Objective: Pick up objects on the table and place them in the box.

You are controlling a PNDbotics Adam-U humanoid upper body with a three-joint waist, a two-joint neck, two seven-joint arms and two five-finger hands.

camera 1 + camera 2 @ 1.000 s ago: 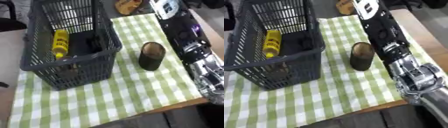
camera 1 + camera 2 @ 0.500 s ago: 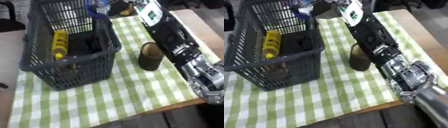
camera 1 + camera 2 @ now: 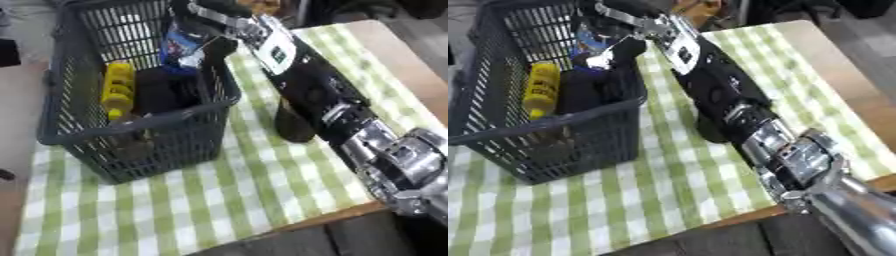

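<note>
Holding a blue-and-white packet (image 3: 182, 47) over the basket (image 3: 87, 142) at approx 11 o'clock, the right robot hand (image 3: 208, 20) has its fingers curled round the item, w/ the arm stretched diagonally from 5 o'clock across the checked cloth (image 3: 262, 185) on the counter (image 3: 385, 37). Inside the basket a yellow bottle (image 3: 117, 90) lies at 9 o'clock beside a dark item (image 3: 157, 90). A dark cup (image 3: 293, 125) stands on the cloth at 3 o'clock, touching or just beside the forearm. Risk: the forearm could tip the cup on withdrawal; the packet could also catch the rim if let go too near it. Vs 0.5 s ago, the hand has moved further over the basket. Left robot hand not visible.
</note>
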